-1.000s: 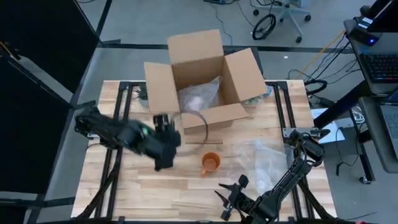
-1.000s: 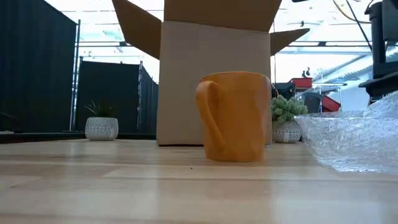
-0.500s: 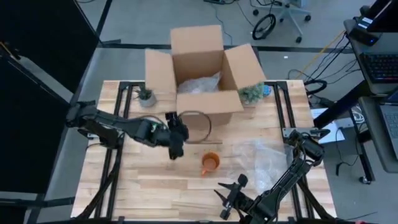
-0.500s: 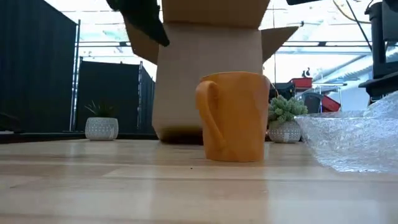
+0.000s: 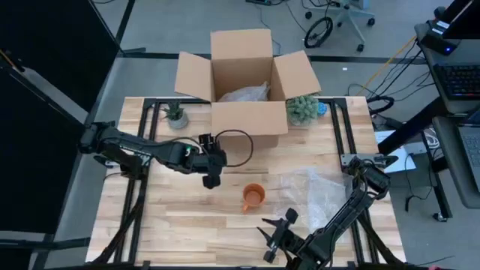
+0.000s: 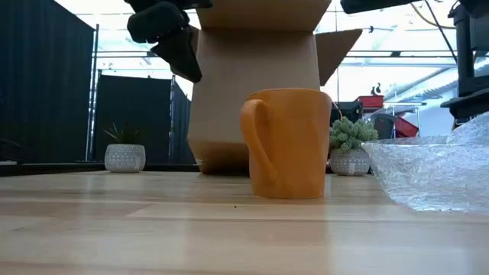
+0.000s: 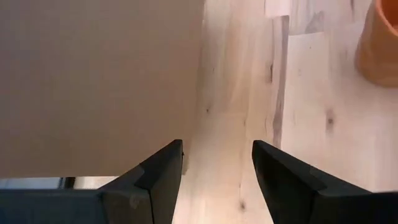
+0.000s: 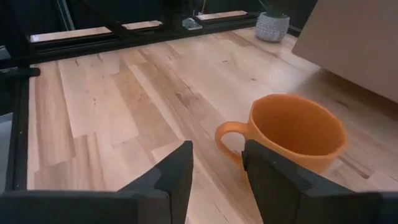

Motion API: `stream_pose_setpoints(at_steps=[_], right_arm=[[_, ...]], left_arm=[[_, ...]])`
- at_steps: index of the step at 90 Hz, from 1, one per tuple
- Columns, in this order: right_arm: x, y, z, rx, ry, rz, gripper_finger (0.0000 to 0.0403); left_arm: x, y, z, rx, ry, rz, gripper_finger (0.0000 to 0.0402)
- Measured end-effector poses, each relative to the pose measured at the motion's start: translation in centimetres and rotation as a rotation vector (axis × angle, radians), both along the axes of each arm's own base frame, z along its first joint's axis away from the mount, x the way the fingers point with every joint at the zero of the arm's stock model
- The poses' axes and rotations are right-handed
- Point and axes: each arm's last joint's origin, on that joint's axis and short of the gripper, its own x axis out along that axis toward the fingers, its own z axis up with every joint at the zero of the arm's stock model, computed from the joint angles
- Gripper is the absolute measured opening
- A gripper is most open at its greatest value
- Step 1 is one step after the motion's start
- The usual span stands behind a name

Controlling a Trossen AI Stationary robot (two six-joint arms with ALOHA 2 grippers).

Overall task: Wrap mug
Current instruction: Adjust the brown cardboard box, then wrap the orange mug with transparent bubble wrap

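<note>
Orange mug [image 5: 253, 196] stands bare at centre frame, bubble wrap [image 5: 315, 192] just right of it. My left gripper [image 5: 211, 178], fingers apart and empty, hangs below the box [image 5: 241, 75]; my right gripper [image 5: 274, 231], likewise apart, faces the mug from lower centre, seemingly poised to fetch it.

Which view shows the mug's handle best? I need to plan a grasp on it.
The low view: the orange mug stands side-on, its handle in full outline. The right wrist view shows the handle partly behind the end effector. The high view shows it small; the left wrist view catches only the mug's edge.
</note>
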Motion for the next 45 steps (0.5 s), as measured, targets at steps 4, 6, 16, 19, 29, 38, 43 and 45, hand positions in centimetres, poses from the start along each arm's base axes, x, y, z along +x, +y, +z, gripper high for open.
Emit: stream_pose_setpoints(at_steps=[4, 6, 16, 19, 29, 38, 43, 45], right_arm=[[0.0, 0.0, 0.0, 0.000, 0.000, 0.000, 0.0130], [0.0, 0.0, 0.0, 0.000, 0.000, 0.001, 0.0130], [0.0, 0.0, 0.0, 0.001, 0.000, 0.001, 0.0130], [0.0, 0.0, 0.0, 0.001, 0.000, 0.001, 0.0130], [0.0, 0.0, 0.0, 0.001, 0.000, 0.001, 0.0130], [0.0, 0.0, 0.0, 0.003, -0.001, 0.001, 0.0130], [0.1, 0.0, 0.0, 0.005, -0.002, -0.002, 0.0130], [0.2, -0.1, 0.0, 0.007, -0.004, -0.004, 0.0130]], left_arm=[[-0.2, -0.4, 0.0, -0.009, 0.006, -0.001, 0.0182], [-0.2, -0.7, 0.1, -0.014, 0.007, -0.002, 0.0182], [-1.0, -2.2, 0.1, -0.040, 0.039, -0.007, 0.0182], [-1.1, -2.8, 0.2, -0.049, 0.038, -0.011, 0.0182], [-1.7, -4.8, 0.3, -0.075, 0.022, -0.040, 0.0182], [-2.2, -6.3, 0.2, -0.121, 0.014, -0.060, 0.0182], [-2.4, -7.1, 0.2, -0.157, 0.006, -0.062, 0.0182], [-2.5, -7.4, 0.2, -0.170, 0.001, -0.062, 0.0182]])
